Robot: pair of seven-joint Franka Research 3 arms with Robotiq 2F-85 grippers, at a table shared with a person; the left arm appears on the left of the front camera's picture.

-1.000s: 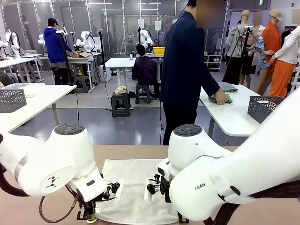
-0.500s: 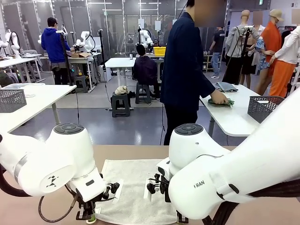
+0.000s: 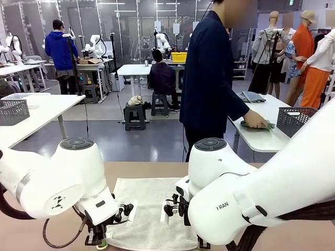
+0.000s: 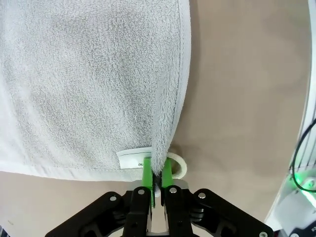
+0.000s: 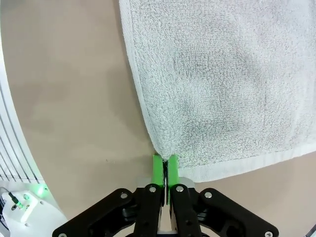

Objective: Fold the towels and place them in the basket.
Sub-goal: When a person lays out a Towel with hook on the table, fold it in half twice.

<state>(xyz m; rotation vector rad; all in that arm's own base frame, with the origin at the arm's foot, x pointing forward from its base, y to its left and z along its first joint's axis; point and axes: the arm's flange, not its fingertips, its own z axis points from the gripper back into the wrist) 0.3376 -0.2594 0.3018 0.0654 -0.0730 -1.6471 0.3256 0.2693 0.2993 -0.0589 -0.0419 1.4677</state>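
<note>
A white terry towel lies flat on the tan table between my two arms. My left gripper is shut on the towel's near corner; the cloth is pinched up into a ridge between the green pads, beside a small label. In the front view that gripper sits at the towel's near left corner. My right gripper is shut on the other near corner, with the towel spreading away from it. The basket on my table is out of view.
A person in a dark jacket stands beyond the table's far edge, turned to a white side table with a hand on a green cloth. A dark mesh basket stands on that side table. Bare tan tabletop flanks the towel.
Both grippers stay shut on the towel's corners and have not moved. The person's hand has slid the green cloth rightward along the side table.
</note>
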